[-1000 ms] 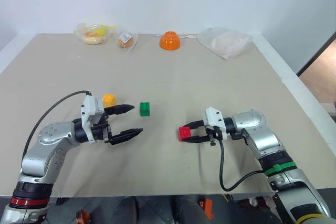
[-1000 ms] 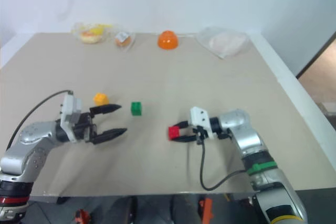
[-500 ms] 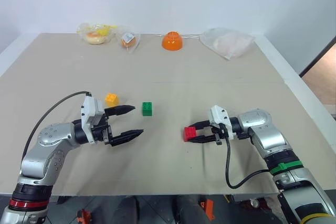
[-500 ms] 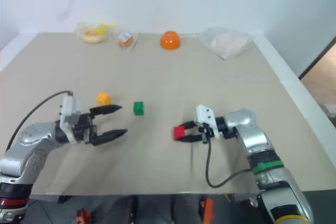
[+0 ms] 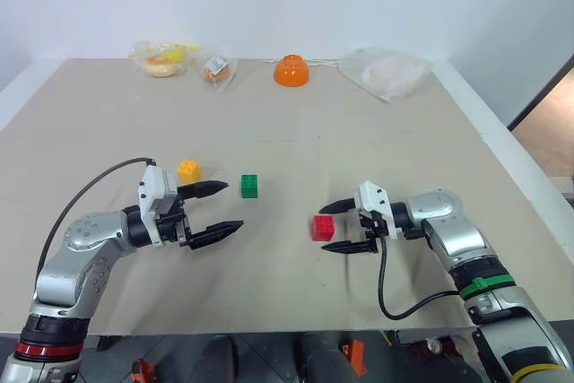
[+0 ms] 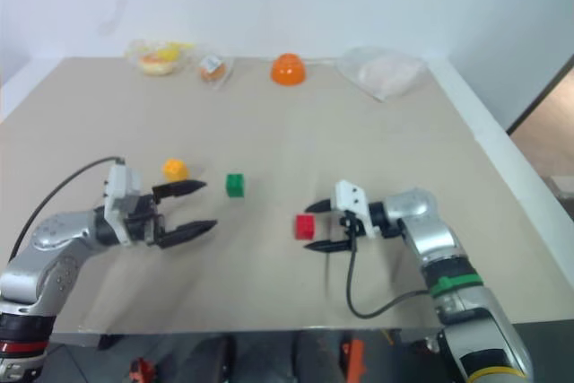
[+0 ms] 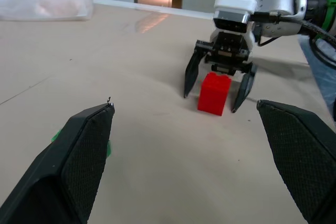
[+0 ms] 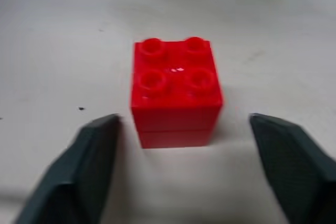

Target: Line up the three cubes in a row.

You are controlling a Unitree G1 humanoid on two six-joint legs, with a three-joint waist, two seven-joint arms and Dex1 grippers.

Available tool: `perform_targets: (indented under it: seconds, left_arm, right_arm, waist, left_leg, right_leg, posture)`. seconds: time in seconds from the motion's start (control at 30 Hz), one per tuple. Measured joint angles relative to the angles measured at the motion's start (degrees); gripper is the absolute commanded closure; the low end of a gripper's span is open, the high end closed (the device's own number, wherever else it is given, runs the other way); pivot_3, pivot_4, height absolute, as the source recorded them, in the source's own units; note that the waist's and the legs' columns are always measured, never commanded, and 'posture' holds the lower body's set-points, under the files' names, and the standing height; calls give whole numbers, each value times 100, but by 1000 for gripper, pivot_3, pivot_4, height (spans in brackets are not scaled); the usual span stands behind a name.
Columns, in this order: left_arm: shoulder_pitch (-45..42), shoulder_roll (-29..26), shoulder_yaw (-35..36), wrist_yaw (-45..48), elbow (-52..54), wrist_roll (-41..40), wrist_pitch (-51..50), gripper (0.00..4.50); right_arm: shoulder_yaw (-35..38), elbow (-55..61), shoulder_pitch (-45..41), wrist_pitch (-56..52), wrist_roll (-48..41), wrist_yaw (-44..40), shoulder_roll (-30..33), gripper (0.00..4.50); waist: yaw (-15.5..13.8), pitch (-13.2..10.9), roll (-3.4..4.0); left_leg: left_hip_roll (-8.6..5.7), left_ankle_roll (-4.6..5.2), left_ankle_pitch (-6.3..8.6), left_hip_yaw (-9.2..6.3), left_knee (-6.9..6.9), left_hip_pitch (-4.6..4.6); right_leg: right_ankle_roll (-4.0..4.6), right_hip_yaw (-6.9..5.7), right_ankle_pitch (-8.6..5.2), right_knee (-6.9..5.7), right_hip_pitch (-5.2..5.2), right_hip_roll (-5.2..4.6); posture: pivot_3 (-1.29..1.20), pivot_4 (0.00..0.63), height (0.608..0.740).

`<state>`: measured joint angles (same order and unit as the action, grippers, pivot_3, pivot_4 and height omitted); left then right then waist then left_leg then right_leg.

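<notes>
The three cubes sit on the tan table point(image 5: 296, 141): yellow-orange point(image 5: 188, 170) at the left, green point(image 5: 249, 187) beside it, and red point(image 5: 323, 227) further right and a bit nearer to me. My right gripper point(image 5: 324, 229) is open, one finger on each side of the red cube point(image 8: 176, 90) with a gap on both sides, so the cube rests free on the table. My left gripper point(image 5: 232, 206) stands open and empty, close to the green cube and a little nearer to me. The left wrist view looks across at the red cube point(image 7: 214, 93).
An orange bowl point(image 5: 291, 70) sits upside down at the table's far edge. A clear plastic bag point(image 5: 387, 72) lies to its right, and two small bags of items point(image 5: 161, 57) point(image 5: 218, 69) to its left. The table's right edge point(image 5: 516, 177) runs beside my right arm.
My right gripper has opened and let go of the red cube, which now rests on the table between its fingers. The left gripper has stayed open and in place.
</notes>
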<state>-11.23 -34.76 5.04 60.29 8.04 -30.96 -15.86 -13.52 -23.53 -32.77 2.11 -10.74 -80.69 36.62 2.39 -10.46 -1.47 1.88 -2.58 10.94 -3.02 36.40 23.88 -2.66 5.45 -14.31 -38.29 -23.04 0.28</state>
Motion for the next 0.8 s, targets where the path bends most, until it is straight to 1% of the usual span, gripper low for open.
perform_targets:
  seconds: [0.07, 0.13, 0.17, 0.3, 0.4, 0.5, 0.63, 0.8]
  left_arm:
    - [33, 17, -1, -175, -335, 216, 75, 0]
    - [41, 36, 0, -292, -534, 323, 100, 0]
    - [39, 47, 6, -328, -596, 342, 108, 0]
    - [39, 55, 14, -333, -792, 357, 237, 0]
    - [24, 157, 6, -361, -946, 412, 354, 0]
    - [-26, 334, -123, -381, -990, 502, 363, 0]
    - [-136, 552, -376, -390, -1022, 693, 422, 0]
    - [-543, 736, -533, -441, -1471, 988, 691, 0]
  right_arm:
    - [60, 102, 15, -114, -29, -154, 383, 465]
    - [289, 183, 36, -205, -57, -229, 758, 465]
    - [421, 318, 42, -261, -176, -295, 929, 465]
    - [994, 1016, 28, -769, -720, -302, 1252, 465]
    - [1427, 1799, -15, -1481, -1332, -6, 1225, 465]
    - [1606, 2634, 19, -2057, -1794, 409, 1063, 465]
    - [1582, 3377, 390, -2454, -2028, 859, 787, 465]
    - [1531, 3879, 739, -2720, -2164, 1235, 592, 465]
  waist:
    - [-25, -2, 3]
    - [-26, -3, 2]
    - [-12, -3, 2]
    - [35, -4, 4]
    - [44, -4, 5]
    - [35, -4, 4]
    - [15, -4, 4]
    - [15, -4, 4]
  left_leg:
    - [-13, 0, 0, 1, 0, 10]
    - [-18, 0, 0, 9, 0, 23]
    - [-18, 0, 0, 16, -2, 26]
    - [-11, 1, 1, 19, -19, 23]
    - [-3, 1, 1, 13, -27, 18]
    - [-4, 1, 0, 2, -23, 21]
    - [-13, 1, 0, 3, -18, 28]
    - [-14, 1, 0, 4, -10, 32]
  right_leg:
    - [-9, -1, -5, 1, -4, -17]
    - [-21, 3, -5, 4, -14, -27]
    - [-43, 5, 6, 5, -19, -31]
    - [-39, 5, 2, 4, -28, -25]
    - [-31, 4, 4, 2, -28, -12]
    - [-30, -1, 5, 2, -26, -9]
    - [-38, 1, 4, 4, -25, -19]
    - [-43, 1, 8, 4, -26, -19]
  posture:
    - [0, 150, 740]
    - [0, 150, 740]
    - [0, 150, 740]
    - [0, 150, 740]
    - [0, 150, 740]
    - [0, 150, 740]
    - [0, 150, 740]
    - [0, 150, 740]
